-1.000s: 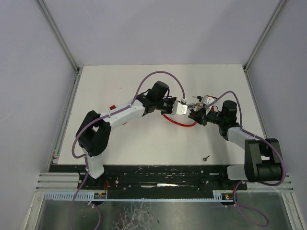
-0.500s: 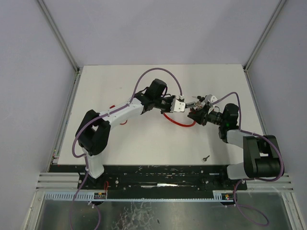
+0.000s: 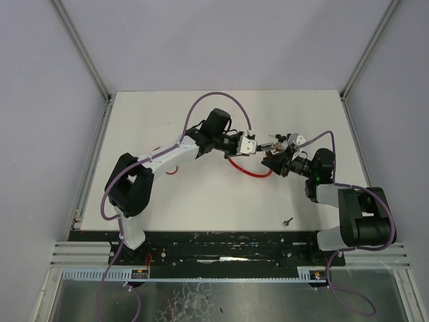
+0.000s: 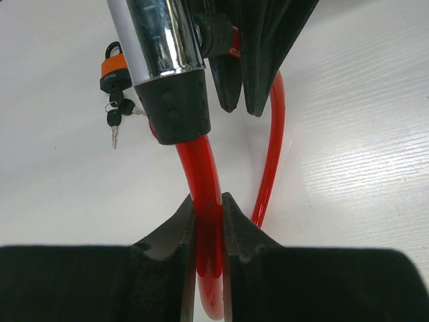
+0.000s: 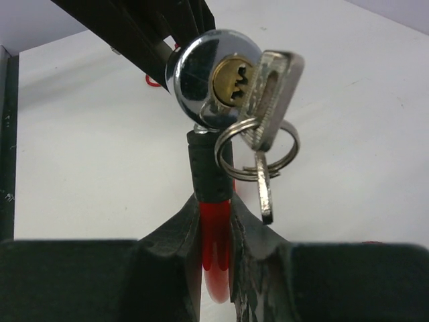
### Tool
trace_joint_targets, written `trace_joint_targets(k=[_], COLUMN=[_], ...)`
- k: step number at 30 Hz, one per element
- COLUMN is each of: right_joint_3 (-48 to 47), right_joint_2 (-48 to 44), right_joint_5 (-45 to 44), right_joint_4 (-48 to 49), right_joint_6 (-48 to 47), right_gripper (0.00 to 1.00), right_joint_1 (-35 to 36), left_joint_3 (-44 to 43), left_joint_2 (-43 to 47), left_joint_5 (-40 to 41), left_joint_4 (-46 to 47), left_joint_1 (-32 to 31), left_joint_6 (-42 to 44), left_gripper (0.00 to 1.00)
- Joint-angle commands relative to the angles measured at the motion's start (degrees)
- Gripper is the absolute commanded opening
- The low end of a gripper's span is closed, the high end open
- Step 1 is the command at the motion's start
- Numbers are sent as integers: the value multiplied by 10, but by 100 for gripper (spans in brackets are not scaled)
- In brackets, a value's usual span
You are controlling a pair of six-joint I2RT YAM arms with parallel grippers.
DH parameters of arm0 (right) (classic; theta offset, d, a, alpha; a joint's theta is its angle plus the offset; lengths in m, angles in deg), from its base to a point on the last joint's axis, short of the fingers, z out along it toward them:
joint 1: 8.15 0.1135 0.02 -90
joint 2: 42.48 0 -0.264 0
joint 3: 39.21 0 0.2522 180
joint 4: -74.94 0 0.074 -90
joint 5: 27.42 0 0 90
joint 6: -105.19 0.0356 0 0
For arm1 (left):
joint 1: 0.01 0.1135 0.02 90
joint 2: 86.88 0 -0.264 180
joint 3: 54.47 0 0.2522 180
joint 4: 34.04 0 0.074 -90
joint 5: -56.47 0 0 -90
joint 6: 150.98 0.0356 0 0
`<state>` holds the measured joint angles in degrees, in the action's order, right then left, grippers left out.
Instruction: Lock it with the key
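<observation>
A red cable lock hangs between both grippers above the table. Its chrome barrel (image 4: 157, 40) ends in a black collar, and the red cable (image 4: 201, 168) runs from there into my left gripper (image 4: 208, 201), which is shut on it. My right gripper (image 5: 216, 201) is shut on the cable just below the lock head (image 5: 211, 77). A silver key (image 5: 275, 94) stands at the right edge of the brass keyhole (image 5: 231, 79); how far its blade is in I cannot tell. A ring with a second key (image 5: 263, 184) hangs from it. From above, the grippers meet at mid-table, left (image 3: 258, 145), right (image 3: 271, 161).
An orange padlock (image 4: 114, 64) with small black-headed keys lies on the table beyond the barrel. A small loose key (image 3: 287, 220) lies near the front edge by the right arm's base. The cable's slack loop (image 3: 244, 169) hangs below the grippers. A red mark (image 3: 171, 171) shows beside the left arm.
Both grippers, still holding the cable, have shifted slightly up and left. The right arm's forearm has barely moved. Neither grip has changed.
</observation>
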<state>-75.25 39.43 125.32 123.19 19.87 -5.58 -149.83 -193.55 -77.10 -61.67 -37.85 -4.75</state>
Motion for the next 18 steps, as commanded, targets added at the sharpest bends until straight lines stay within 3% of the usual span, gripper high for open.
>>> trace_joint_targets(k=[1, 7, 11, 18], right_joint_3=[2, 17, 25, 32], right_joint_2=[-20, -22, -24, -10], right_joint_5=[-33, -72, -70, -101], right_joint_4=[118, 118, 187, 228], right_joint_6=[32, -8, 43, 82], right_gripper=[0, 0, 0, 0], right_joint_1=[20, 45, 45, 49], left_joint_3=[6, -1, 21, 76], left_joint_2=[-9, -21, -8, 47], left_joint_5=[0, 38, 69, 109], left_joint_4=[29, 35, 73, 111], left_joint_1=[-35, -44, -48, -62], left_joint_6=[1, -3, -9, 12], left_gripper=[0, 0, 0, 0])
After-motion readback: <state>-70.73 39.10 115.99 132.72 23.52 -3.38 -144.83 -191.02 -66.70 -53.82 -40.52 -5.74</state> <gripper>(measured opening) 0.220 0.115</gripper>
